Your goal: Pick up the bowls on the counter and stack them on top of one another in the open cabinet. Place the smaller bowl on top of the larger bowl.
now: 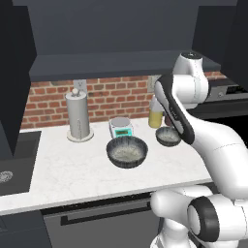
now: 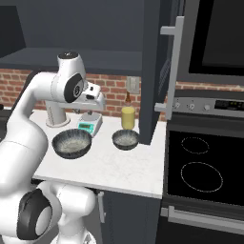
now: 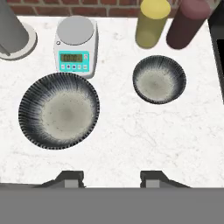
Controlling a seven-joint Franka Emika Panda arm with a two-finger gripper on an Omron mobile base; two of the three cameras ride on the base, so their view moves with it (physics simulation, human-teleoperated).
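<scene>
Hand view: both bowls [image 3: 59,110] upright, mouths up.

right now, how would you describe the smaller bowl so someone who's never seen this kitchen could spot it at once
Look at the white marbled counter in front of the brick wall. Near its right end, just in front of a yellow cup, sits the smaller bowl. It is dark grey and ribbed with a pale speckled inside, about two-thirds as wide as the larger bowl to its left.

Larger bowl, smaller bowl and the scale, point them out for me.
Larger bowl [image 3: 59,110], hand view, middle of its inside.
Smaller bowl [image 3: 159,79], hand view, middle of its inside.
Scale [image 3: 75,30], hand view, its round platform.
</scene>
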